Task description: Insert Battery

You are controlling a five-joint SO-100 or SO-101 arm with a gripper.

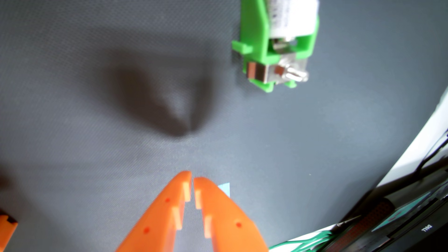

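Looking down through the wrist view, you see your gripper [193, 179] enter from the bottom edge, raised above the mat and pointing toward the top of the picture. Its two orange fingers [157, 218] meet almost at the tips, with only a thin slit between them that widens a little toward the base; nothing is held between them. The fingers are smooth moulded plastic, tapered like a beak, with small pale ribs on the inner faces and small red dots on the outer faces.

At the far left bottom corner, you find one more orange plastic part [7, 227], cut by the edge of the frame. The grey mat [72, 97] fills most of the view; it has a fine woven texture and a matte look. On it, above the fingertips, lies the soft dark shadow [164, 97] of the gripper. Just right of the fingertips a small light blue mark [225, 188] shows on the mat.

Further right, at the top, the green holder [257, 36] lies on the mat, well apart from the gripper. It is angular plastic with metal clips and a screw [295, 74] at its near end. The battery [294, 17], a white cylinder, sits inside the holder, partly cut by the top edge.

At the bottom right corner you see green wires [305, 242] and dark equipment [397, 218] beyond the mat's edge.
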